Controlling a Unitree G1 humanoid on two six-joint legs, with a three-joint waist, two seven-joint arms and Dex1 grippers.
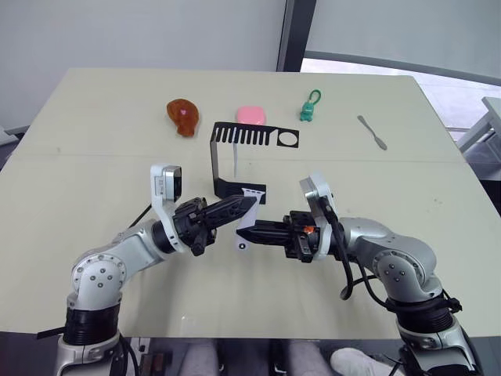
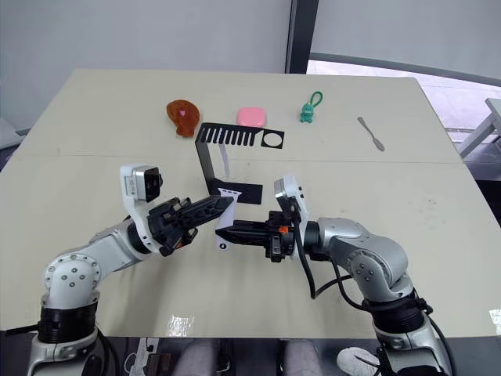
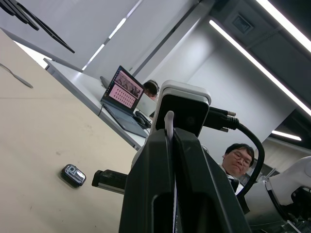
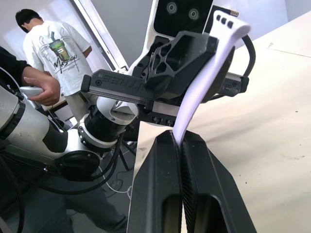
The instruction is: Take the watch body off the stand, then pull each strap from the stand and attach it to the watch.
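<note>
Fingers of the left gripper (image 1: 249, 204) are pressing together, and in the left wrist view a pale sliver is showing between them, so they seem to be pinching the upper part of the strap (image 4: 204, 73). That strap is hanging in the air just in front of the stand (image 1: 214, 157), clear of the worktop (image 1: 94, 141). Its long axis is running roughly from the stand's base back toward the robot, crosswise to both sets of fingers. Its holed end is poking out past the left fingers on the stand side.

Right beside it, the right gripper (image 1: 246, 232) is reaching in from the opposite side, and its fingers are clamping shut on the lower part of the same strap, with the tips nearly meeting those of the left.

Farther right, the watch body (image 3: 74, 175) is lying flat on the worktop, off the stand, just beside the right gripper's fingers in the left wrist view. By my reading it is lying nearer the right arm, so the strap's free end is needing to travel rightward and down to it. A second strap (image 1: 235, 162) is dangling from the stand's slotted top, not yet pulled.
</note>
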